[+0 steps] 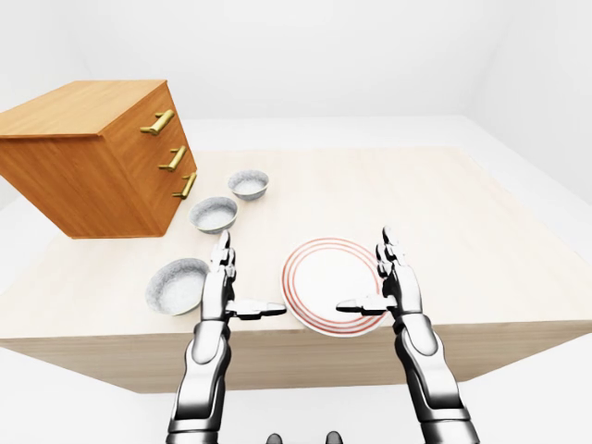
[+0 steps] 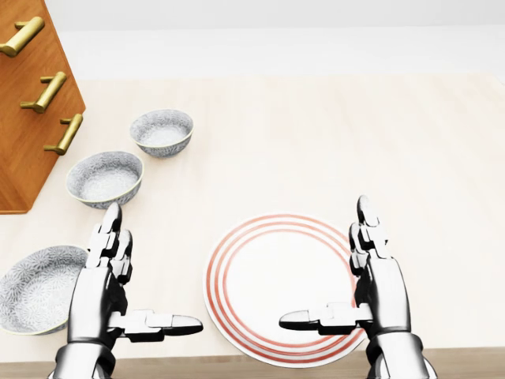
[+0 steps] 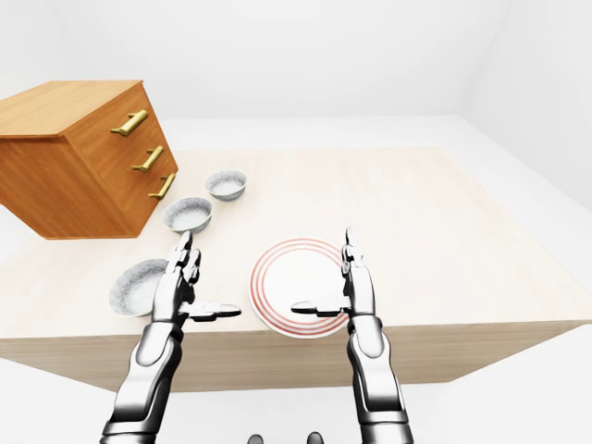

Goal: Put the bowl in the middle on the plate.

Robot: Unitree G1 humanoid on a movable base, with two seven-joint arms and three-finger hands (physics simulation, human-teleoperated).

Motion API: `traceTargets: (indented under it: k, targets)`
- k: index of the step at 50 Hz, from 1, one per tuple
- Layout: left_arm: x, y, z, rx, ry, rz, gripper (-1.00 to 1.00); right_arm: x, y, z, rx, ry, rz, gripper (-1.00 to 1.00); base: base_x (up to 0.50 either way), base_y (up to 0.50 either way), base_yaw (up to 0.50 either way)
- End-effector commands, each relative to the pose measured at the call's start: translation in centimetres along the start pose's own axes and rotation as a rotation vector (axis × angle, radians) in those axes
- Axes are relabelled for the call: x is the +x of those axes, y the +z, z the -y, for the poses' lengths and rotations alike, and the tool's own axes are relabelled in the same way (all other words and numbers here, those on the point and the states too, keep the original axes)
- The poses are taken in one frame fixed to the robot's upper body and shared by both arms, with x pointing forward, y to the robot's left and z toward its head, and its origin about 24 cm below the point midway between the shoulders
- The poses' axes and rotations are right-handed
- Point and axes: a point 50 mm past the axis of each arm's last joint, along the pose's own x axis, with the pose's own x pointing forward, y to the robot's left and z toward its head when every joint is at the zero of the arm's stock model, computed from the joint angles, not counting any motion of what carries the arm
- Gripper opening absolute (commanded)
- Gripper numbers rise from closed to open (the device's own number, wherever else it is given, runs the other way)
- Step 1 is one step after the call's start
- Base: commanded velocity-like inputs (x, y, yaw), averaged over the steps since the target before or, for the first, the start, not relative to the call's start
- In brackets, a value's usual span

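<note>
**Left hand to the middle bowl, and mind its neighbours**

Left-eye view: your left hand point(image 1: 220, 282) and right hand point(image 1: 396, 282) are both open and empty, with fingers straight and thumbs turned inward. The middle bowl point(image 1: 214, 214) sits just beyond the left hand's fingertips, not touched. I judge the reach has not yet begun. Ease that hand ahead and pinch the bowl's wall between thumb and fingers.

Head view: the plate point(image 2: 272, 264) lies to the inner side of the left hand, under the right hand's thumb. It is round, shallow and white, ringed with red bands. The nearest bowl point(image 2: 39, 288) lies on the left hand's outer side, and the farthest bowl point(image 2: 162, 132) sits beyond the middle one. All three are grey with a fine speckled pattern and thin pale rims. They probably handle smooth and hard, so grip the wall squarely.

Right-eye view: a chest of drawers point(image 3: 74, 166) in orange wood with brass handles stands beyond the left hand, on its outer side. The surface point(image 3: 444, 213) is pale wood grain.
</note>
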Motion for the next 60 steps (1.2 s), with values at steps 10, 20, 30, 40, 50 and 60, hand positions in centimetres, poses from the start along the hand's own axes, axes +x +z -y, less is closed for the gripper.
traceTargets:
  k: [10, 20, 30, 40, 50, 60]
  targets:
    - [-0.2, -0.1, -0.6, 0.020, 0.002, -0.001, 1.00, -0.2, 0.9, 1.0, -0.047, -0.007, 0.014, 1.00, 0.00, 0.00, 0.00]
    - [-0.2, -0.2, -0.5, 0.029, 0.002, 0.000, 1.00, -0.2, 2.9, 1.8, -0.113, -0.008, 0.064, 1.00, 0.00, 0.00, 0.00]
    - [-0.2, -0.1, -0.5, 0.032, 0.001, -0.001, 1.00, -0.2, 7.9, 4.3, -0.296, -0.035, 0.246, 1.00, 0.00, 0.00, 0.00]
    - [-0.2, -0.1, -0.5, 0.034, 0.001, -0.002, 1.00, -1.2, 8.9, 6.2, -0.433, -0.040, 0.244, 1.00, 0.00, 0.00, 0.00]
    - [-0.2, -0.2, -0.4, 0.037, 0.000, -0.003, 1.00, -2.2, 10.0, 9.1, -0.554, -0.061, 0.219, 1.00, 0.00, 0.00, 0.00]
    - [-0.2, -0.2, -0.4, 0.043, 0.001, -0.004, 1.00, -3.2, 13.7, 10.9, -0.672, -0.082, 0.304, 1.00, 0.00, 0.00, 0.00]
